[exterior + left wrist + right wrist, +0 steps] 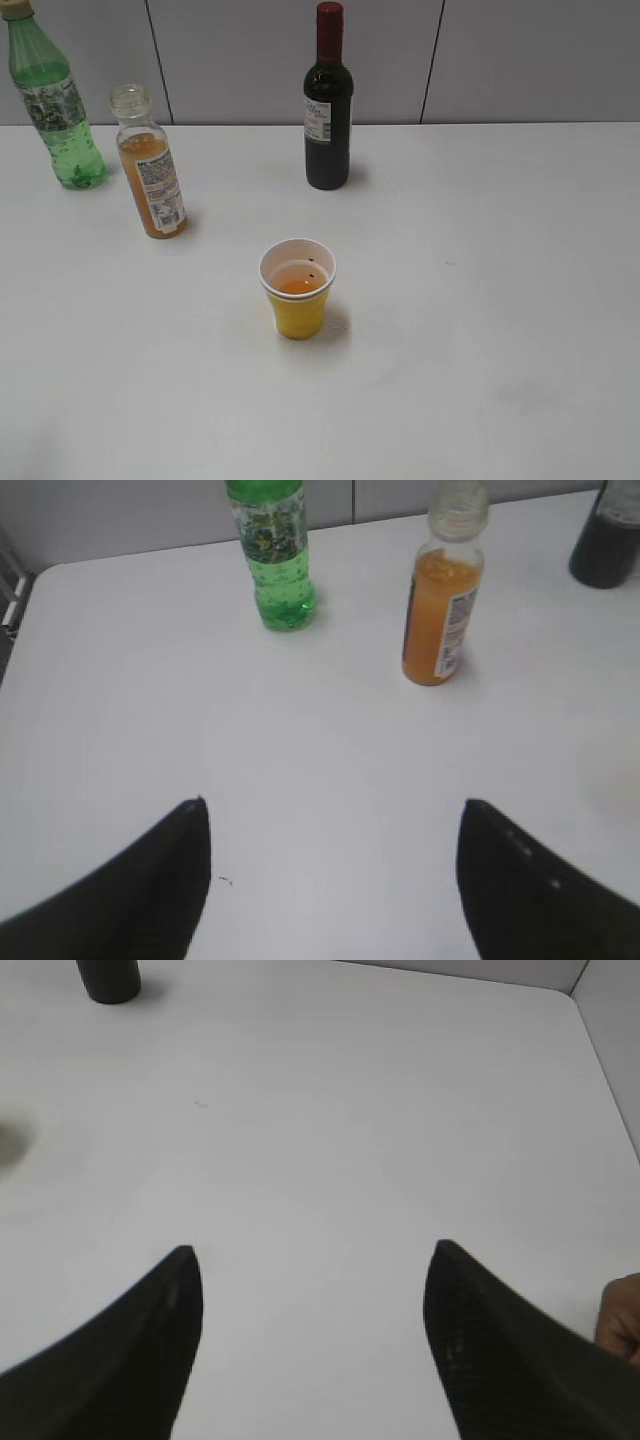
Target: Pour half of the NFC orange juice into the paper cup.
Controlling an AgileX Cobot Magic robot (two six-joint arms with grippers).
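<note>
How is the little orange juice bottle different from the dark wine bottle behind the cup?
The orange juice bottle is clear plastic showing orange liquid; the wine bottle is dark and hides its contents. The juice bottle stands open with no cap, while the wine bottle has a red-wrapped top. The juice bottle is shorter and slimmer. Both stand upright on the white table and carry a pale label.

The NFC orange juice (152, 178) is clear glossy plastic with a paper-like label. The paper cup (297, 287) looks matt. The dark wine bottle (328, 105) is probably glossy glass. The surface (480, 300) is smooth, matt white.
</note>
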